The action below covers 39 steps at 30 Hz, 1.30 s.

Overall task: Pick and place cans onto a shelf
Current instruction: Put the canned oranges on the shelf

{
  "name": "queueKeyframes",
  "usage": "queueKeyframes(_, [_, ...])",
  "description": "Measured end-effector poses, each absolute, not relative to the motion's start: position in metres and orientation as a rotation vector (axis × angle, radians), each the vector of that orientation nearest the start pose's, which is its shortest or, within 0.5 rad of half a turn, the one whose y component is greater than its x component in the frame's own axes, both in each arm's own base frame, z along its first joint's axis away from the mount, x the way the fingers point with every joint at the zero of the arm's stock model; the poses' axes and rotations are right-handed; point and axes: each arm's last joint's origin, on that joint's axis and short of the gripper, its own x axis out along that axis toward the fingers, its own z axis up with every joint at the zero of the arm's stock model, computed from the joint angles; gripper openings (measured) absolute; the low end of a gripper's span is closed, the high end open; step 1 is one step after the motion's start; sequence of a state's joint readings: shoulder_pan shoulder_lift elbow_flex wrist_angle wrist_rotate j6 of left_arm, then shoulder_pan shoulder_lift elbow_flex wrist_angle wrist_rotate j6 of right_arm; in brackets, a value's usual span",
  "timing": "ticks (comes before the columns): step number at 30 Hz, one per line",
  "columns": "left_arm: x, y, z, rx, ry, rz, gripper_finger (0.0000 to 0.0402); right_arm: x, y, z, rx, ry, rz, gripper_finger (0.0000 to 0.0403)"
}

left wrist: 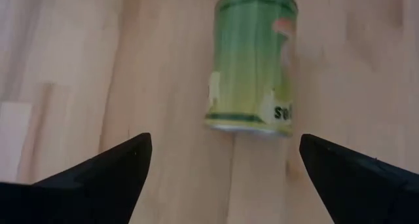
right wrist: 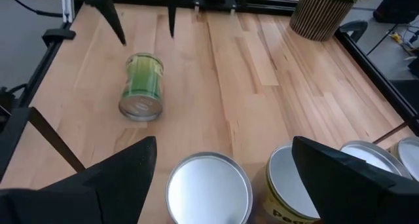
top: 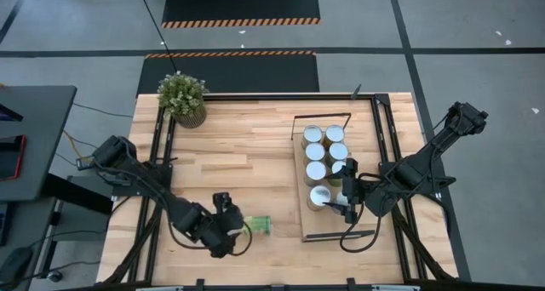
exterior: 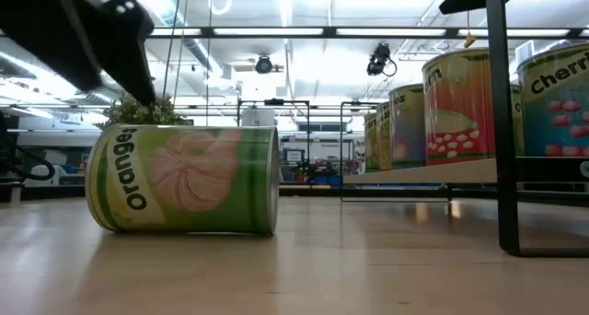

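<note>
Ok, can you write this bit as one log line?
left gripper: open, facing green can lying on table | right gripper: open above cans on shelf

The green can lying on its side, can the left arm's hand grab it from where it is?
Probably yes. The green can lies alone on the bare table, right in front of the left hand. Its fingers are spread wider than the can, and nothing sits between them.

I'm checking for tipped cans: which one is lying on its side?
The green can on the bare table, just ahead of the open left gripper. The other cans stand upright on the shelf.
</note>
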State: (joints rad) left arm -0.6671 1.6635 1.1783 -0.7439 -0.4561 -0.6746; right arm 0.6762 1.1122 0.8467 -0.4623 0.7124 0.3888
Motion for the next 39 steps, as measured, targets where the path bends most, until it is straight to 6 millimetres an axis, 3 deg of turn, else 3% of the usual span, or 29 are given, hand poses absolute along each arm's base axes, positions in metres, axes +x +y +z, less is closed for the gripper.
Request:
queueKeyframes(4, [0.259, -0.193, 0.196, 0.042, 0.868, 0.171, 0.0394, 0.186, 0.124, 0.275, -0.085, 0.526, -0.14, 0.0363])
queueKeyframes(13, [0.252, -0.182, 0.158, -0.026, 0.788, 0.161, 0.0394, 0.187, 0.124, 0.276, -0.081, 0.524, -0.138, 0.0363])
queueKeyframes(21, [0.252, -0.18, 0.146, 0.015, 0.751, 0.106, 0.0394, 0.192, 0.126, 0.274, -0.081, 0.517, -0.131, 0.0363])
queueKeyframes(27, [0.263, -0.176, 0.131, 0.114, 0.785, 0.042, 0.0394, 0.211, 0.128, 0.265, -0.073, 0.536, -0.083, 0.0363])
queueKeyframes(39, [0.276, -0.167, 0.132, 0.376, 0.748, -0.077, 0.0394, 0.226, 0.123, 0.261, -0.048, 0.541, -0.035, 0.0363])
